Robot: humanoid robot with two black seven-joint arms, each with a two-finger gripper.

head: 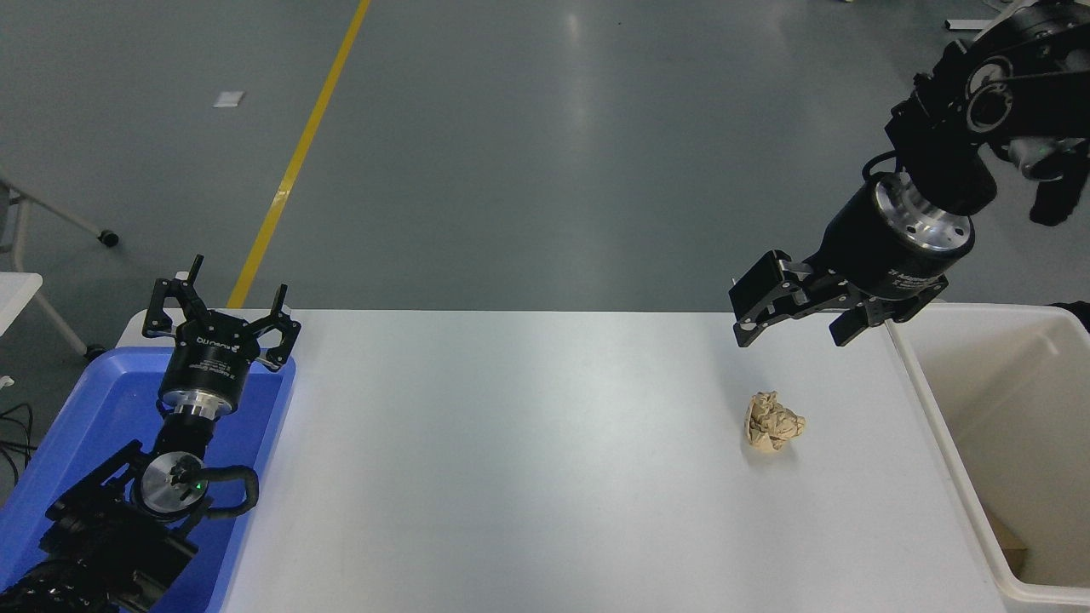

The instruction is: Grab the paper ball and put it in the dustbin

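Hovering with jaws spread wide, the right pincer (pixel 792 328) hangs above the white bench (pixel 511 460) with the paper ball (pixel 773 422) just below it and the dustbin (pixel 937 409) beside; it should drop straight down, straddling the wad before closing gently.

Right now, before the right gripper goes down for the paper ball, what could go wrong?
1. The open right gripper hangs above the paper ball; a straight descent might miss.
2. The ball is light and lumpy, so one finger could push it away over the table.
3. The dustbin rim is close; the carry might clip it.
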